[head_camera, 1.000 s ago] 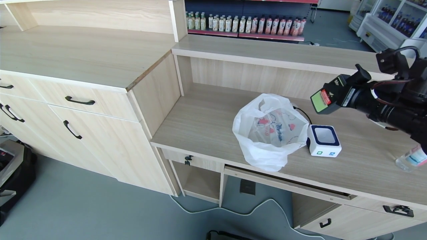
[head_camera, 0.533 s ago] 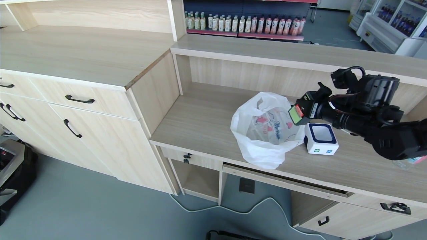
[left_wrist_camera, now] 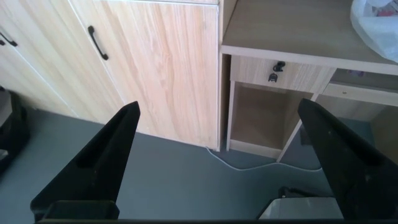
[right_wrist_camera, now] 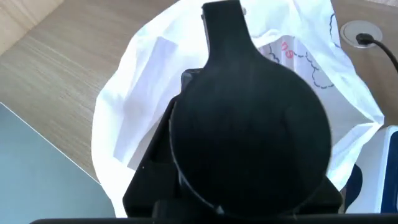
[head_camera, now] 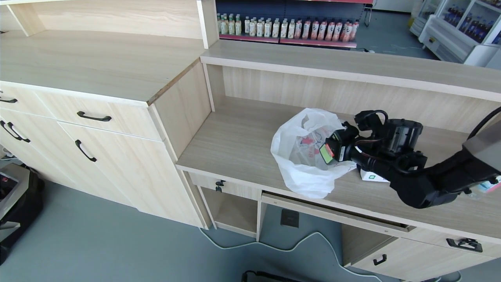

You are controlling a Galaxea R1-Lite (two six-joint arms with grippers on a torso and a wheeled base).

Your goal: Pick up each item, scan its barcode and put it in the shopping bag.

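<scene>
The right arm hides most of the scanner

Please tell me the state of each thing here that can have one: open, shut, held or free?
shopping bag: open, standing on the counter.
item: held over the bag's mouth, not yet released.
right gripper: shut on the item.
left gripper: open, holding nothing.
drawer: shut.

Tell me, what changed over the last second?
The right hand, gripping a small green-faced pack, swung down and to the robot's left, from above the scanner to the mouth of the shopping bag. Bag and scanner stayed put.
</scene>
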